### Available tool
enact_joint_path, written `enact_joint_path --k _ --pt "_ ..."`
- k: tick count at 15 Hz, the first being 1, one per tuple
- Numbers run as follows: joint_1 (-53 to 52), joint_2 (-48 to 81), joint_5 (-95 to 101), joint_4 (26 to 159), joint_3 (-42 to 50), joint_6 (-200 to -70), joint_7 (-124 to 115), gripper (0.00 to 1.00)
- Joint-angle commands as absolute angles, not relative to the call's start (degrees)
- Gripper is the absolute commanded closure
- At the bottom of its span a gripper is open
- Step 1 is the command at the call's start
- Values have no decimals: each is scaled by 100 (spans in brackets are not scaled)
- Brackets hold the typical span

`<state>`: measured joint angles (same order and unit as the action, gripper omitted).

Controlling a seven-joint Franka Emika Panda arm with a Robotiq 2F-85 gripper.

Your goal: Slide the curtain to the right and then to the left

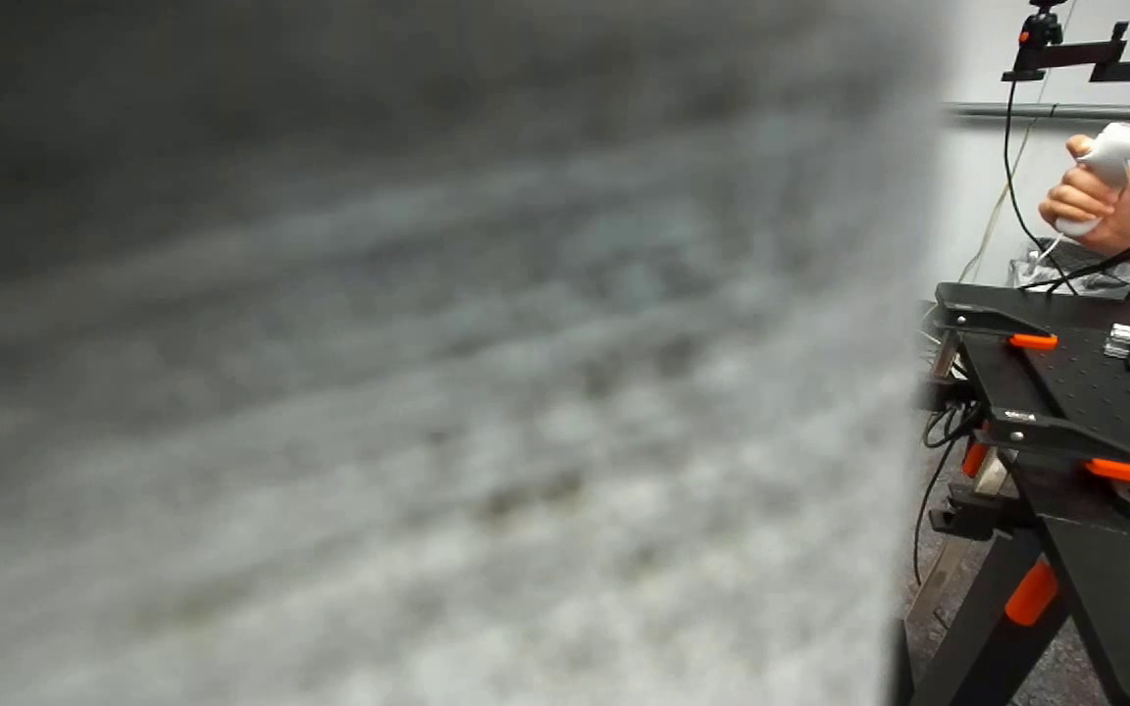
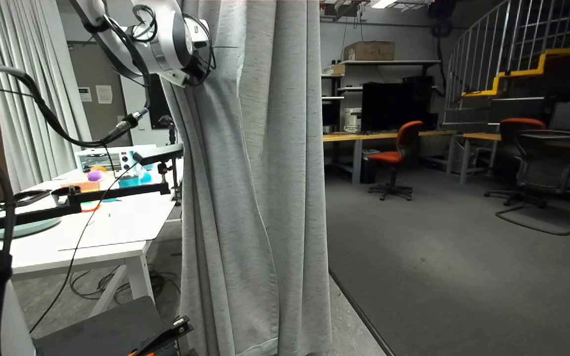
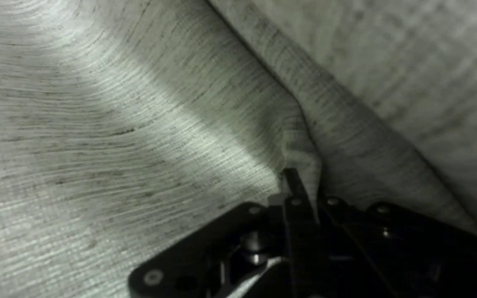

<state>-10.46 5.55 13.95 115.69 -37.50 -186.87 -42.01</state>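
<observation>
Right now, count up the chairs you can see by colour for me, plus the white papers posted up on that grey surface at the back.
Orange chairs: 2
Dark mesh chair: 1
White papers: 2
Total: 5

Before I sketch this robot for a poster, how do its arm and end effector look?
In an exterior view, the arm is mostly white and rounded, partly grey; black cables hang and loop along it, one with a silver-and-black connector. In the wrist view, the end effector is black and angular, with round metallic fasteners. No markings are legible.
</observation>
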Motion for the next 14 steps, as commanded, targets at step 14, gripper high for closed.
enact_joint_path --k 14 --pt "-2322 1095 -348 11625 -2953 -18515 -1755 100"
